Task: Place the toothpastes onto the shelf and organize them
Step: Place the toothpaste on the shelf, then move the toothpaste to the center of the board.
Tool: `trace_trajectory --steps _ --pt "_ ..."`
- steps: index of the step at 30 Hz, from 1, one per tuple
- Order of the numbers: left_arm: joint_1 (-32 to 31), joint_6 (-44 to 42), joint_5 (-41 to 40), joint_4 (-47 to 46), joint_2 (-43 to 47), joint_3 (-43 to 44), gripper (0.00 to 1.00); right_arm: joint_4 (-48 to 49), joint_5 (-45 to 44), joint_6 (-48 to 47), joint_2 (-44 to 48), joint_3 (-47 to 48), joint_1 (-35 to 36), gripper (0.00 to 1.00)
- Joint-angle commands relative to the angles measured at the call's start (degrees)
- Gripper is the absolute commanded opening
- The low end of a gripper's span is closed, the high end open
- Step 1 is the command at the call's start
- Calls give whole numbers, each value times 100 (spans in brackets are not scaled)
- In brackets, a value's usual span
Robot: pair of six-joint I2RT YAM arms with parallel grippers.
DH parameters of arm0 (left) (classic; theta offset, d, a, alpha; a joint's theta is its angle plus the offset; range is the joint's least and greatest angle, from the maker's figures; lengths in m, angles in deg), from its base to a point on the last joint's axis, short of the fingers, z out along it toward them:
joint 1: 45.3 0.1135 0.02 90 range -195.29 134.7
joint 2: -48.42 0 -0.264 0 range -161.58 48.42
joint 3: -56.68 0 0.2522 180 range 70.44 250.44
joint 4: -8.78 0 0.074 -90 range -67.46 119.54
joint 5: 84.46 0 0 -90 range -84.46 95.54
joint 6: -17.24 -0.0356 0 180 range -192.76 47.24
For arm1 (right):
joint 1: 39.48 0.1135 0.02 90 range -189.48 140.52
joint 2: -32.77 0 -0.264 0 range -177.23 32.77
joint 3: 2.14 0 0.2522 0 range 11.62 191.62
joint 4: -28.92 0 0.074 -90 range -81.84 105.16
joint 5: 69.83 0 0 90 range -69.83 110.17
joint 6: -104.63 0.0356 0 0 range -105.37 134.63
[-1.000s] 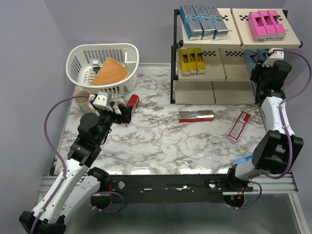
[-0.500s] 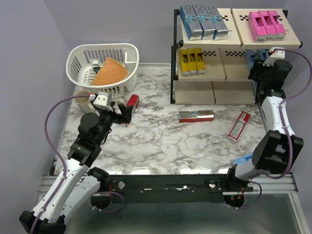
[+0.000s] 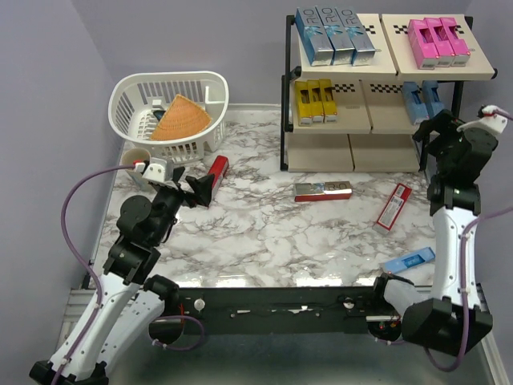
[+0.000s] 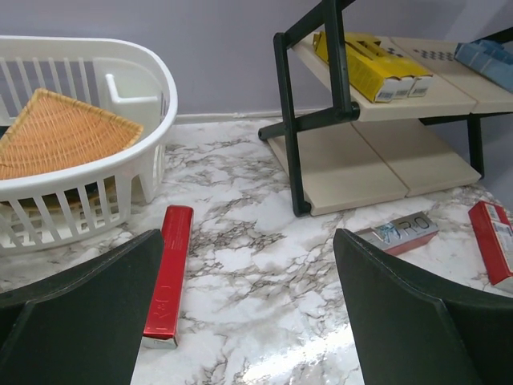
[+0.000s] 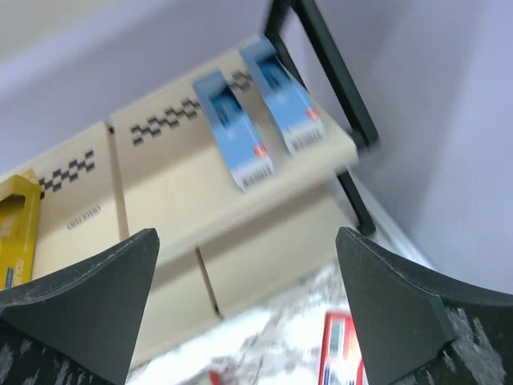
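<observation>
The shelf [image 3: 377, 128] stands at the back right. Its top tier holds three silver-blue toothpastes [image 3: 333, 36] and three pink ones [image 3: 437, 40]. On the middle tier lie yellow ones [image 3: 315, 100] and two light blue ones [image 3: 422, 100]. On the table lie a red carton [image 3: 218, 167], a silver-and-red one [image 3: 322, 191], another red one [image 3: 393, 206] and a light blue one [image 3: 407, 262]. My left gripper [image 3: 196, 188] is open high above the table. My right gripper [image 3: 437, 132] is open and empty, facing the light blue cartons [image 5: 256, 120].
A white plastic basket [image 3: 128, 96] with a woven orange wedge [image 3: 180, 119] stands at the back left, a small round cup [image 3: 136, 159] just in front of it. The shelf's bottom tier [image 3: 353, 152] is bare. A purple wall runs behind.
My right gripper has opened and drawn back from the shelf's middle tier, toward the right. The light blue carton near the front edge now shows. The left arm shifted slightly.
</observation>
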Motion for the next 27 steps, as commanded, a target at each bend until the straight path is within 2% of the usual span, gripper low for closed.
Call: trace_trajectory --steps 1,6,10,14,21,27 --pt "32 136 202 91 364 39 99 -1861 -991 1231 752 -701 -28 100" --pt "32 276 464 294 908 -48 99 -3260 -2034 2214 1262 -1176 -37 100" --pt "-29 303 527 363 1191 -172 99 -4411 -2213 2621 1430 -1387 -46 100" --pt "-283 128 194 540 1410 -251 99 -4985 -1925 3139 1299 -1720 -308 100" --pt "-811 -5 -9 689 1543 -233 99 -4670 -1150 3737 1035 -2782 -757 100" --pt "-891 -13 8 698 1482 -260 99 -4273 -851 3921 700 -3216 -1030 100"
